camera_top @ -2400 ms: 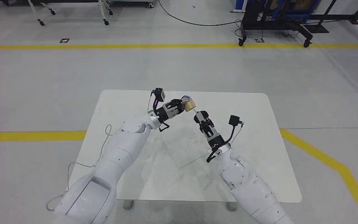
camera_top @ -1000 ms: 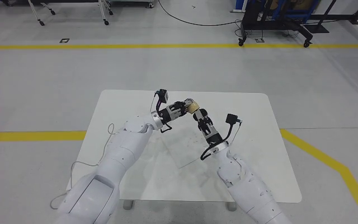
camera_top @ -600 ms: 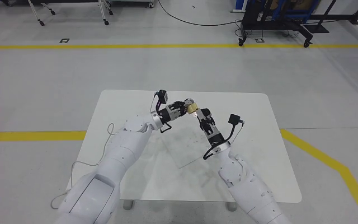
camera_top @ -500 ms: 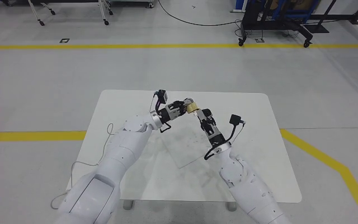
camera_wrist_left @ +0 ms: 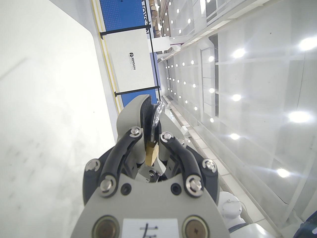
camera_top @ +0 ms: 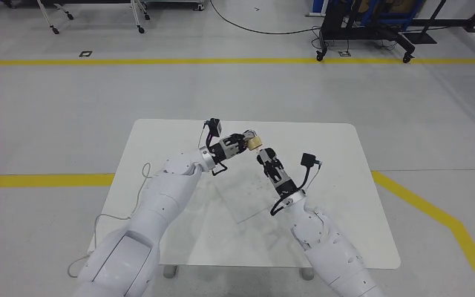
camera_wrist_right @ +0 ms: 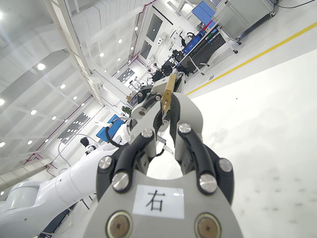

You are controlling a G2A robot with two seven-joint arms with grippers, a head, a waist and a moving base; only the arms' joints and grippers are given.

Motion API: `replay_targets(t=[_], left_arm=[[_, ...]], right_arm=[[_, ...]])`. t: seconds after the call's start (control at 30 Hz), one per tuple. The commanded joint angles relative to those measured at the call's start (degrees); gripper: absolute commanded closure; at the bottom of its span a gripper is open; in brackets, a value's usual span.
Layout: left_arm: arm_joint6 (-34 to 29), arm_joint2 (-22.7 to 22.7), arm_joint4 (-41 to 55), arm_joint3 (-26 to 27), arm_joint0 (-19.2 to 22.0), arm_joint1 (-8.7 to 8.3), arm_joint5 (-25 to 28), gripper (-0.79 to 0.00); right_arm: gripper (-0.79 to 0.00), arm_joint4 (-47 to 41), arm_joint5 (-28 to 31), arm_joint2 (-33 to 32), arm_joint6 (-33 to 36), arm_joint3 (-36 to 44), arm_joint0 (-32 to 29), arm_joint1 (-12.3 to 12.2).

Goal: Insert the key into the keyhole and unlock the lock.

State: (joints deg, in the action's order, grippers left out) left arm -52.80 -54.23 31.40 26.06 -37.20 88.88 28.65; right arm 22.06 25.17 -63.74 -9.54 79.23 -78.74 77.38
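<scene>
Top view: the left gripper (camera_top: 243, 141) clamps the lock (camera_top: 253, 139) above the table (camera_top: 334, 223). The right gripper (camera_top: 263, 156), slightly open around the key (camera_wrist_right: 165, 104), sits just beside, with the lock at its 11 o'clock and the key aimed there.

I am looking at one white worktop (camera_top: 148, 178), rectangular with rounded corners. In the top view its long edges run at 12 and 6 o'clock. Around its middle I see faint straight lines that meet in a corner toward 6 o'clock. They look like the edges of a thin clear sheet (camera_top: 241, 194) lying flat on the surface, though I cannot tell what it is made of. In the right wrist view, small dark specks (camera_wrist_right: 284, 196) lie scattered on the white surface. The left wrist view shows faint grey smudges (camera_wrist_left: 27, 154). Two feet (camera_top: 170, 271) show under the 6 o'clock edge.
</scene>
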Motion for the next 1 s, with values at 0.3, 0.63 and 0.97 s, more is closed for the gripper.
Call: replay_targets(t=[0.3, 0.63, 0.97], left_arm=[[0.10, -0.55, -0.87, 0.28, -0.21, 0.14, -0.22, 0.000], [-2.47, -1.47, 1.80, 0.21, -0.64, 0.19, -2.80, 0.000], [-2.47, -1.47, 1.80, 0.21, -0.64, 0.19, -2.80, 0.000]], right_arm=[[-0.770, -1.03, 0.10, -0.05, 0.21, -0.21, 0.54, 0.44], [-0.785, -1.21, 0.23, -0.17, 0.32, -0.15, 0.46, 0.43], [-0.785, -1.21, 0.23, -0.17, 0.32, -0.15, 0.46, 0.43]])
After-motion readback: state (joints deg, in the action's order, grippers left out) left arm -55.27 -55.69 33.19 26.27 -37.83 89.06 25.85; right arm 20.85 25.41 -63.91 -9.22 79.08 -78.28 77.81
